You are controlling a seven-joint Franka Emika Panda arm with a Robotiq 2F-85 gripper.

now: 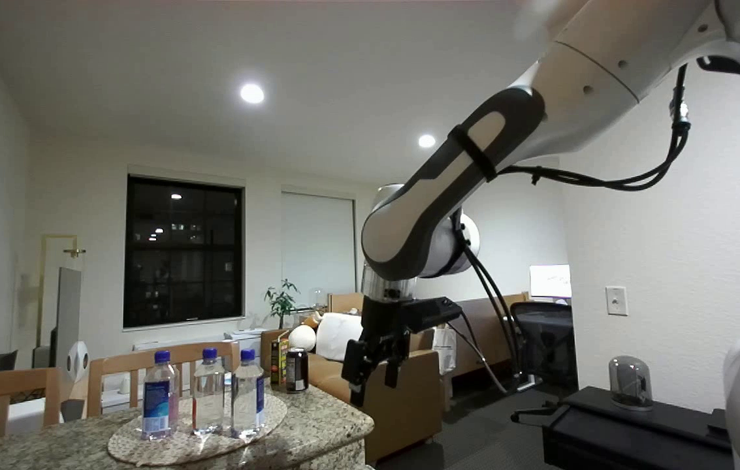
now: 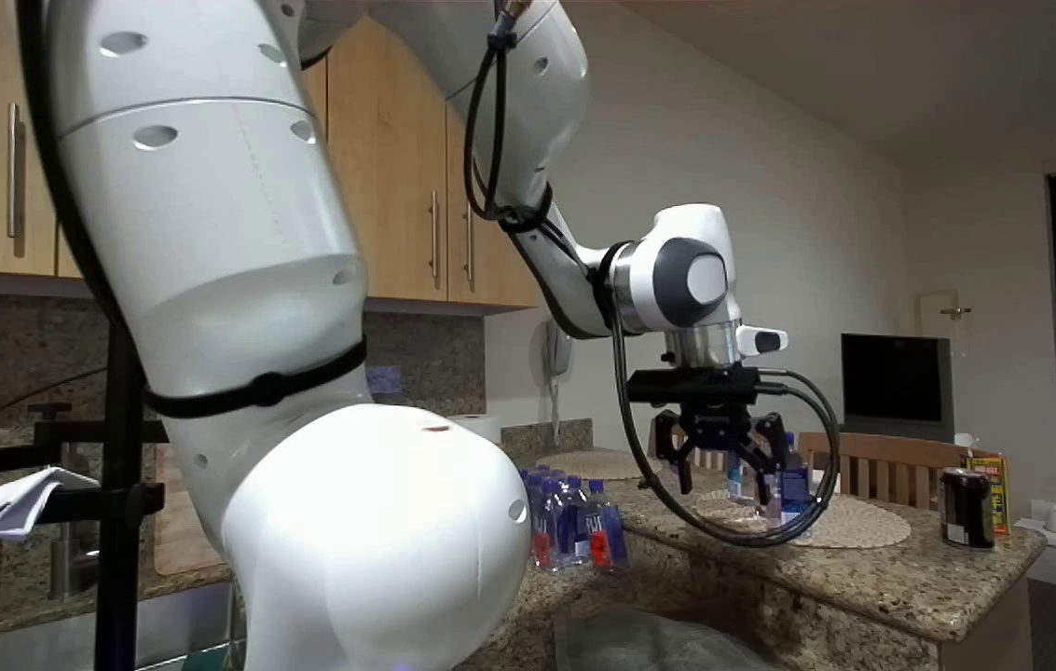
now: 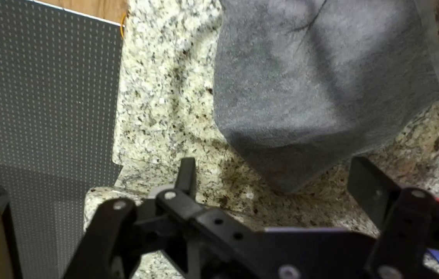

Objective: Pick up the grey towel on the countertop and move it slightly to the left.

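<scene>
The grey towel (image 3: 320, 85) lies spread with soft folds on the speckled countertop (image 3: 157, 85) in the wrist view. One corner of it points towards the space between my fingertips. The towel also shows, cut off, at the bottom of an exterior view (image 2: 658, 645), on a lower part of the counter. My gripper (image 3: 273, 169) is open and empty, with its fingers wide apart, short of most of the towel. In both exterior views the gripper (image 1: 375, 385) (image 2: 723, 480) hangs pointing down in the air above counter height.
Water bottles (image 1: 211, 395) stand on a round mat (image 1: 128, 450) on the raised counter, with a dark can (image 2: 966, 508) and a box (image 2: 994, 480) near its end. Several more bottles (image 2: 574, 522) stand on the lower counter. Wooden chairs (image 1: 167, 356) stand behind.
</scene>
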